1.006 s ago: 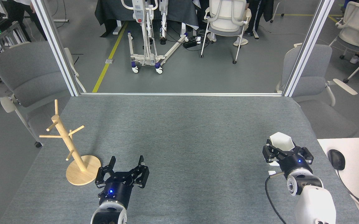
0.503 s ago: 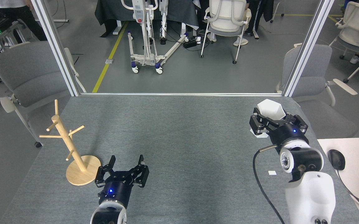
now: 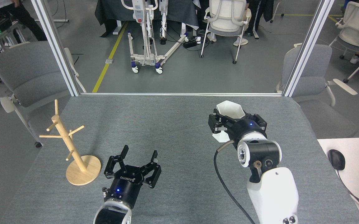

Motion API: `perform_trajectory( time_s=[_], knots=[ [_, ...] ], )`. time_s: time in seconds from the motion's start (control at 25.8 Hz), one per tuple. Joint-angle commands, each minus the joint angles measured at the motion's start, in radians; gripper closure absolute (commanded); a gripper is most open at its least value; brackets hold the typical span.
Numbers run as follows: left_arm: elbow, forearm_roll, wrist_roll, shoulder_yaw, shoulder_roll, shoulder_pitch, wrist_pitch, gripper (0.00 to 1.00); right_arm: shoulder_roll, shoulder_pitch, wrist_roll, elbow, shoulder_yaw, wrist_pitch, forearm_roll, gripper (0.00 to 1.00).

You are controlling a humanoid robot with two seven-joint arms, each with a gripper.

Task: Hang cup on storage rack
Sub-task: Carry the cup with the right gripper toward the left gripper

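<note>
The cup (image 3: 229, 109) is clamped upright, mouth upward, in the right gripper (image 3: 233, 123), well right of the storage rack (image 3: 70, 146); the left gripper (image 3: 138, 158) is spread open

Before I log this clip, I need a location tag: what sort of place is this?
Probably a robotics lab or test workspace: a grey table framed by aluminium posts, office chairs on a floor with yellow line, and a wheeled stand.

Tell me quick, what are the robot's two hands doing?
Left gripper: open, holding nothing.
Right gripper: shut on the cup.
</note>
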Motion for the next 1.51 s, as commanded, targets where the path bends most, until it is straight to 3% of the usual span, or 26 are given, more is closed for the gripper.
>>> perform_trajectory(
  time_s=[0.0, 0.15, 0.35, 0.77, 1.47],
  knots=[
    [-0.029, -0.057, 0.004, -0.09, 0.002, -0.001, -0.026, 0.01, 0.008, -0.024, 0.047, -0.004, 0.055, 0.017, 0.001, 0.99],
    [0.014, -0.177, -0.001, -0.188, -0.01, -0.038, -0.026, 0.01, 0.011, -0.032, 0.059, -0.004, 0.09, 0.019, 0.001, 0.99],
    [0.091, -0.181, -0.013, -0.208, -0.012, -0.118, -0.045, 0.01, 0.011, -0.024, 0.059, 0.007, 0.102, 0.017, -0.001, 0.99],
    [0.089, -0.173, -0.065, -0.222, -0.039, -0.127, -0.186, 0.01, 0.037, -0.019, 0.058, 0.023, 0.155, 0.017, -0.002, 0.99],
    [0.189, -0.137, -0.165, -0.22, -0.039, -0.248, -0.221, 0.01, 0.044, -0.004, 0.05, 0.059, 0.233, 0.019, -0.007, 0.99]
  ],
)
